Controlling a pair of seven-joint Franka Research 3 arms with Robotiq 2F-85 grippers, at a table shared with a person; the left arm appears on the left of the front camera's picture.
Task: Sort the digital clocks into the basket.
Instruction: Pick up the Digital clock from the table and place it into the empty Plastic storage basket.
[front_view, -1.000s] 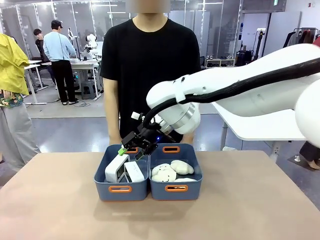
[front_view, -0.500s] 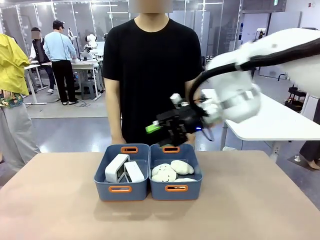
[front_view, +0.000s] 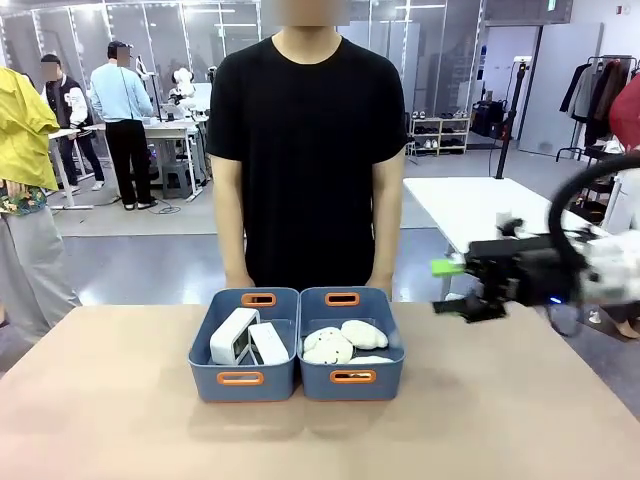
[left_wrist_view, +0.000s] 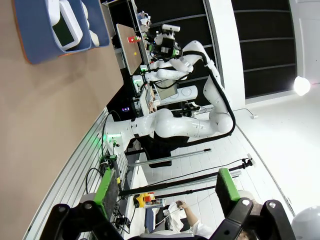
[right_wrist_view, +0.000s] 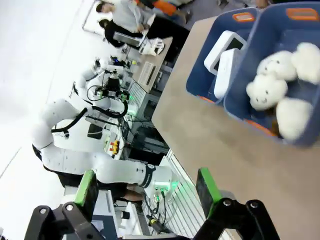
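Note:
Two white digital clocks (front_view: 233, 335) (front_view: 268, 343) lean side by side in the left blue basket (front_view: 272, 386). My right gripper (front_view: 447, 286) hovers open and empty above the table's right side, well clear of both bins. Its wrist view looks back at the clocks (right_wrist_view: 224, 46) in the basket (right_wrist_view: 199, 85). My left gripper (left_wrist_view: 165, 187) is open with nothing between its green pads (left_wrist_view: 106, 186), far from the basket (left_wrist_view: 37, 47), where one clock (left_wrist_view: 67, 27) shows its dark face.
The right blue bin (front_view: 375, 384) holds several white cloud-shaped soft items (front_view: 345, 340). A person in a black shirt (front_view: 305, 150) stands right behind the bins. Bare tan table (front_view: 500, 400) spreads on both sides and in front.
My right arm has drawn back from above the left basket, rising and swinging out to the table's right side with its gripper open. The clocks and bins have stayed put.

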